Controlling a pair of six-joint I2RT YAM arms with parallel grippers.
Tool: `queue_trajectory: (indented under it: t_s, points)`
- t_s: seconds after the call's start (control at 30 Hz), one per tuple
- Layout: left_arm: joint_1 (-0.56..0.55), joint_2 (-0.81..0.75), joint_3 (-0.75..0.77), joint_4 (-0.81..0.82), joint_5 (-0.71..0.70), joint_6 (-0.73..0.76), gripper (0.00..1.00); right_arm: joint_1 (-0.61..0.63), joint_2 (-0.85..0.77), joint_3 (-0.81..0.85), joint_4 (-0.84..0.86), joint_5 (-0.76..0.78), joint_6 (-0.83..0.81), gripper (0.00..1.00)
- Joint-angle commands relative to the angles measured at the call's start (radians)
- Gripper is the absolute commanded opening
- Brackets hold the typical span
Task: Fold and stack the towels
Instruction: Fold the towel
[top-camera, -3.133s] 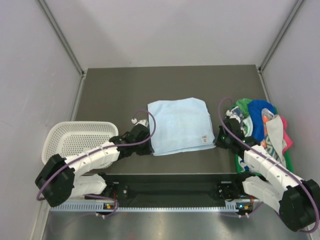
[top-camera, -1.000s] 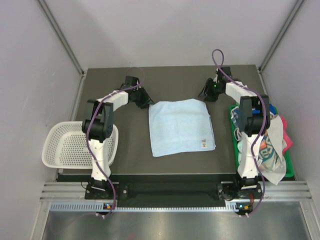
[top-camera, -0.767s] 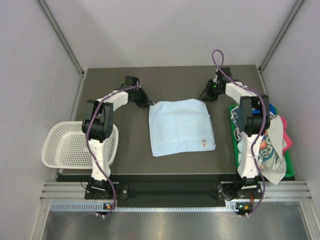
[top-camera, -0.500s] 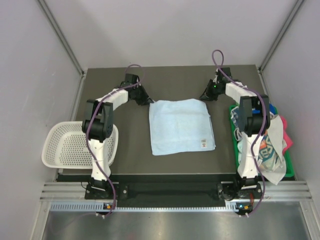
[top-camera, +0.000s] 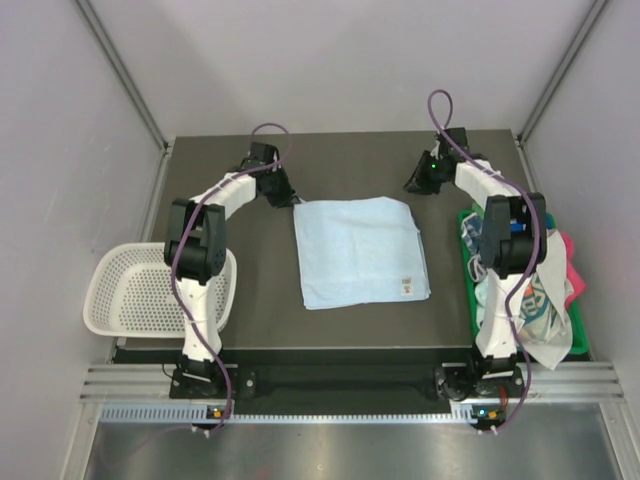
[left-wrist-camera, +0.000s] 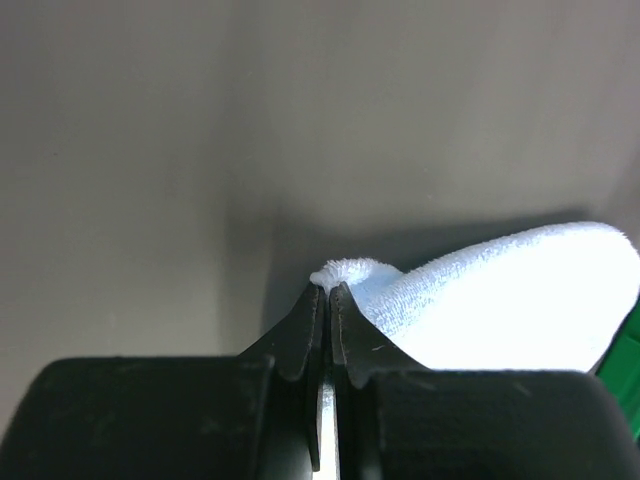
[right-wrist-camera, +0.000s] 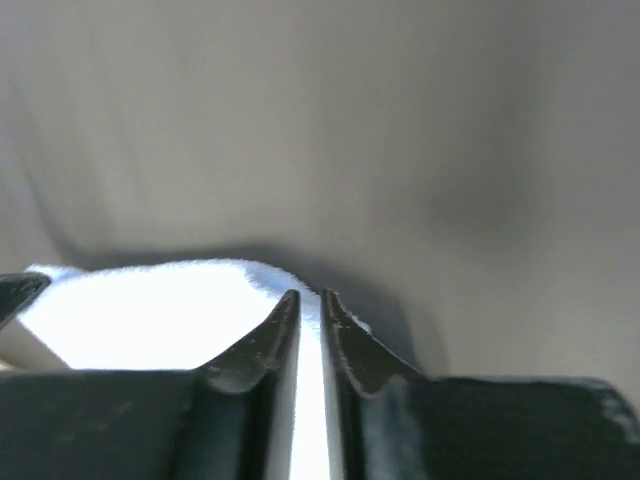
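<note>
Top view: pale blue towel (top-camera: 360, 250) lies flat mid-table (top-camera: 230, 160). Left gripper (top-camera: 287, 198) is at its far-left corner, right gripper (top-camera: 415, 188) at its far-right corner. Other towels (top-camera: 535, 290) are heaped on the tray (top-camera: 579, 335) to the right; basket (top-camera: 140, 290) to the left.

Left wrist: jaws pressed together, pinching the raised towel corner.

Right wrist: jaws almost closed with a thin slit between them; the towel edge lies by the tips, not pinched.

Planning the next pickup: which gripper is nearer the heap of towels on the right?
Right. The right gripper sits by the pale blue towel's far-right corner, close to the heap's far end; the left gripper pinches the far-left corner, across the towel.
</note>
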Motion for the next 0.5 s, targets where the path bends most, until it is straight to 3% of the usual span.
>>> queue_trajectory:
  t_s: [0.0, 0.27, 0.47]
  points:
    - [0.000, -0.045, 0.019, -0.009, -0.039, 0.044, 0.04, -0.012, -0.069, 0.032, -0.033, 0.082, -0.037, 0.21]
    - [-0.003, -0.013, 0.018, 0.004, -0.033, 0.032, 0.13, -0.006, -0.053, -0.041, 0.009, 0.032, -0.033, 0.54]
    - [-0.003, -0.002, 0.016, 0.004, -0.038, 0.029, 0.15, 0.008, -0.020, -0.047, 0.029, -0.025, -0.005, 0.56]
